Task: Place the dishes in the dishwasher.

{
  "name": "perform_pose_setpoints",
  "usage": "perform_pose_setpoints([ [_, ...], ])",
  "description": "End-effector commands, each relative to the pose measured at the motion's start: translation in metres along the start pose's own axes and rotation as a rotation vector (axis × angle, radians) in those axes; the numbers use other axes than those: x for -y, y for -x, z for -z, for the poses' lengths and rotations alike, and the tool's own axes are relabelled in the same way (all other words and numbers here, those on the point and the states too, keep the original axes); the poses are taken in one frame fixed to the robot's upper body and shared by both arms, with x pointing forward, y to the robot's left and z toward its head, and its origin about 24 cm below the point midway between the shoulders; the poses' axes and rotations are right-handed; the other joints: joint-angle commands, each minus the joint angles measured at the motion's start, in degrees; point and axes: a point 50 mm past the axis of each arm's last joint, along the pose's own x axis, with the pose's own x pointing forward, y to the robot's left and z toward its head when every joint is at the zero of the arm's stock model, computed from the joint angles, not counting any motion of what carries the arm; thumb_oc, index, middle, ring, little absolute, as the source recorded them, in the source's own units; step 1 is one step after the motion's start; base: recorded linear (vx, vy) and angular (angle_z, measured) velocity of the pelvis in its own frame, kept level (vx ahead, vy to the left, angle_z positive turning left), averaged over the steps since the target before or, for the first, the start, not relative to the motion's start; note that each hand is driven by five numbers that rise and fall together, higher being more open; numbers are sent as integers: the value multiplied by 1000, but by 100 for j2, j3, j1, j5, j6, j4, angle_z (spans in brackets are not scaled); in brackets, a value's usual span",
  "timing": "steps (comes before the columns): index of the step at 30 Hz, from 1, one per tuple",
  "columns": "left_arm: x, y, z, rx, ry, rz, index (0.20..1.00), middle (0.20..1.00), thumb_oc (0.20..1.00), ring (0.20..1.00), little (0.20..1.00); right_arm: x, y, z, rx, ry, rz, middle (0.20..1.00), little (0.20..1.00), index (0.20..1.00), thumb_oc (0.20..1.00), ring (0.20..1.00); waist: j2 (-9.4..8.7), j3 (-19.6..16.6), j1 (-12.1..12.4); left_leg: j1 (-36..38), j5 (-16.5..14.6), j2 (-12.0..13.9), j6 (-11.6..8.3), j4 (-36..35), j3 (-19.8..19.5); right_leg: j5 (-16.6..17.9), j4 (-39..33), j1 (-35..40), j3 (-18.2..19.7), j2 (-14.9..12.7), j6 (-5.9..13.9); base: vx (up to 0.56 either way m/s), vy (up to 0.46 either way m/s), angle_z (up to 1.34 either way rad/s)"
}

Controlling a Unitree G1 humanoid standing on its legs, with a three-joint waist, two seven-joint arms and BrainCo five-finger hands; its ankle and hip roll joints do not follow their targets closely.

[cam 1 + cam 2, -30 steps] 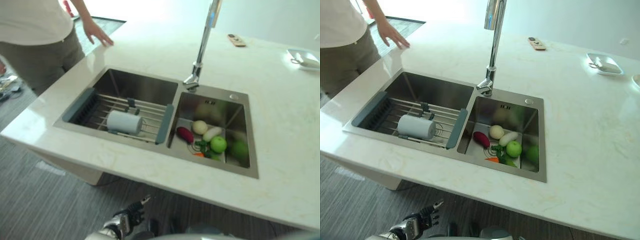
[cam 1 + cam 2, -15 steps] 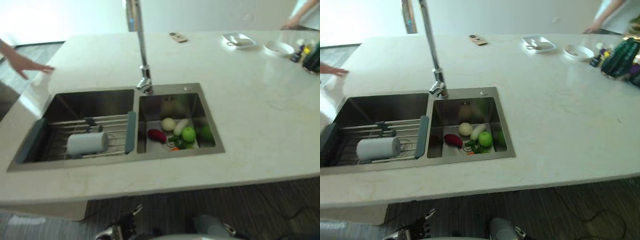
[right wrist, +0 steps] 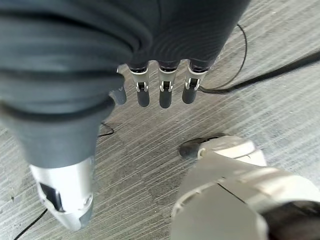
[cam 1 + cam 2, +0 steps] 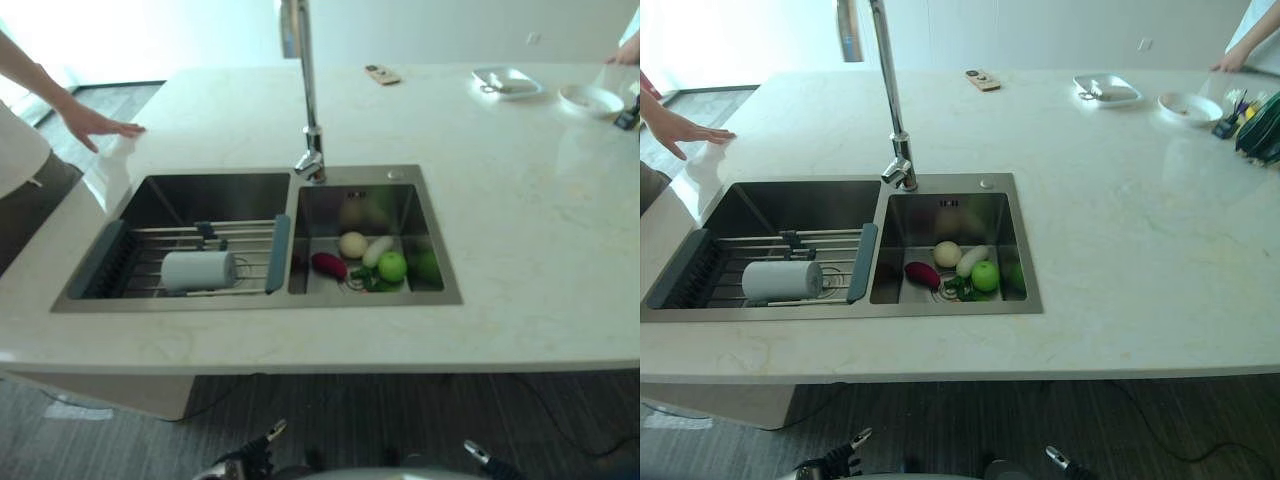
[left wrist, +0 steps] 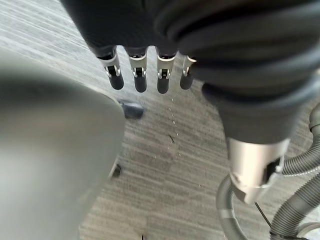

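Left wrist view: left hand (image 5: pixel 150 75) hangs over the floor (image 5: pixel 165 145), empty. Dark ribbed cover at the top; silver fingers (image 5: pixel 139 75) with dark tips run straight down in a row, close together, apart from any object. Thumb (image 5: pixel 255 167) stands off to the side, silver, also straight. Floor is grey carpet with fine stripes. A small dark object (image 5: pixel 131 109) lies on the carpet just past the fingertips; what it is cannot be told.
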Motion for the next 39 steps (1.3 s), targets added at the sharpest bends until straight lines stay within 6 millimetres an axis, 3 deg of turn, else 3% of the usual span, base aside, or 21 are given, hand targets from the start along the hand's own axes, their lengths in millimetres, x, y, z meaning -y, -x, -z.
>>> perform_pose_setpoints([
  [1, 7, -1, -2, 4, 8, 34, 1000, 1000, 1000, 1000, 1000, -2, -1, -15, 41, 6, -21, 1000, 1000, 1000, 1000, 1000, 68, 97, 57, 13, -135, -216, 25, -1, -14, 354, -266, 124, 12, -87, 362, -18, 15, 6],
  [8, 16, -1, -3, 36, 108, 105, 1000, 1000, 1000, 1000, 1000, -13, -2, -13, 35, 10, -121, 1000, 1000, 1000, 1000, 1000, -5, 53, 154, 22, -190, -231, 58, -1, 225, 557, -626, 232, -122, -189, 469, -13, -3, -1],
  [9, 15, -3, 22, -62, -62, 26, 1000, 1000, 1000, 1000, 1000, -37, -4, -41, 64, -84, -178, 1000, 1000, 1000, 1000, 1000, 117, 155, 106, -235, -95, 244, -189, 571, 743, 406, -533, 233, -308, -291, 345, 11, -35, -10],
  [10, 17, -4, 20, -49, -75, 28, 1000, 1000, 1000, 1000, 1000, -38, -5, -41, 62, -108, -174, 1000, 1000, 1000, 1000, 1000, 129, 121, 115, -217, -24, 198, -191, 437, 586, 486, -617, 210, -203, -248, 339, 13, -38, -11],
  [11, 20, -4, 14, -24, -71, 28, 1000, 1000, 1000, 1000, 1000, -37, -5, -40, 67, -186, -176, 1000, 1000, 1000, 1000, 1000, 152, 72, 72, -168, 77, 192, -222, 186, 520, 516, -708, 216, -89, -151, 327, 7, -12, -17],
  [15, 24, -3, -8, 13, -3, 58, 1000, 1000, 1000, 1000, 1000, -30, -5, -27, 34, -80, -130, 1000, 1000, 1000, 1000, 1000, 186, -14, -105, -96, 80, 146, -229, 62, 511, 469, -669, 167, 23, -80, 301, 4, 15, -10],
  [24, 13, -2, 0, -15, 20, 11, 1000, 1000, 1000, 1000, 1000, -12, -3, -20, -6, -58, -39, 1000, 1000, 1000, 1000, 1000, 179, -124, -188, 74, -49, 73, -203, 85, 454, 386, -812, 363, 178, 57, 195, -5, -38, -2],
  [27, 9, -2, 5, -9, 34, 11, 1000, 1000, 1000, 1000, 1000, -6, -2, -29, 10, -30, 4, 1000, 1000, 1000, 1000, 1000, 64, -40, -47, -266, -371, -93, -165, 1161, 57, 503, -806, 357, 450, -72, 161, -106, 102, -11],
  [28, 9, -2, 4, -2, -6, 22, 1000, 1000, 1000, 1000, 1000, -1, -1, -40, 40, -59, 19, 1000, 1000, 1000, 1000, 1000, 46, 24, 31, -397, -298, 55, -194, 1324, -74, 526, -719, 316, 478, -124, 154, -155, 307, -29],
  [32, 11, -2, -2, -1, -34, 23, 1000, 1000, 1000, 1000, 1000, 5, 1, -55, 101, -145, 16, 1000, 1000, 1000, 1000, 1000, 169, 63, -64, -191, 13, 532, -406, 746, 9, 525, -677, 307, 445, -309, 269, -89, 474, -4],
  [33, 8, -1, -5, -8, -59, -13, 1000, 1000, 1000, 1000, 1000, 4, 1, -60, 150, -246, 15, 1000, 1000, 1000, 1000, 1000, 233, 40, -139, 27, 38, 577, -429, 342, 170, 574, -699, 298, 371, -485, 421, -38, 628, 16],
  [35, 1, 0, -13, 16, -157, -39, 1000, 1000, 1000, 1000, 1000, 9, 3, -62, 178, -333, 47, 1000, 1000, 1000, 1000, 1000, 269, 15, -251, 186, 96, 569, -465, 83, 492, 665, -618, 270, 129, -811, 669, -49, 577, 14],
  [37, 2, 1, -25, 63, -93, -45, 1000, 1000, 1000, 1000, 1000, 14, 3, -53, 131, -300, 71, 1000, 1000, 1000, 1000, 1000, 305, 12, -237, 220, -16, 367, -340, 21, 427, 654, -358, 207, 12, -1103, 798, -47, 510, 46],
  [38, -12, 6, -39, 115, 10, -87, 1000, 1000, 1000, 1000, 1000, 26, 4, -43, 100, -319, 109, 1000, 1000, 1000, 1000, 1000, 431, 24, -148, 198, -41, 266, -176, -1, 415, 415, 399, 2, -136, -1067, 719, -58, 440, 38],
  [39, -17, 7, -42, 119, 37, -94, 1000, 1000, 1000, 1000, 1000, 26, 4, -41, 98, -339, 107, 1000, 1000, 1000, 1000, 1000, 458, 20, -124, 177, -46, 254, -135, -1, 443, 361, 644, -90, -164, -953, 689, -74, 359, -8],
])
